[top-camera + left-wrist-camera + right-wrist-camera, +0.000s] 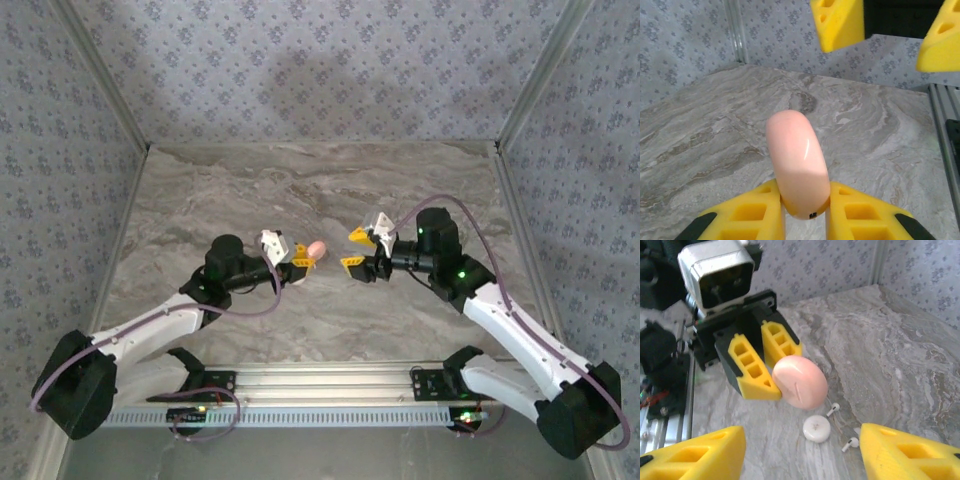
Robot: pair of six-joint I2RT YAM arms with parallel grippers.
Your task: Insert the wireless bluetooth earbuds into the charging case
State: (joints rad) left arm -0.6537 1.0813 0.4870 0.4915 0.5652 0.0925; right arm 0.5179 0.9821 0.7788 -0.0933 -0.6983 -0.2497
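Pink charging case (797, 155), one, clamped on edge in left pincer (802, 200), held off the surface (900, 340). Right pincer (354, 250) spread wide, empty, facing it. Two white earbuds (833, 409) lie loose mid-surface, well off every edge, just beside one small white disc (816, 429).
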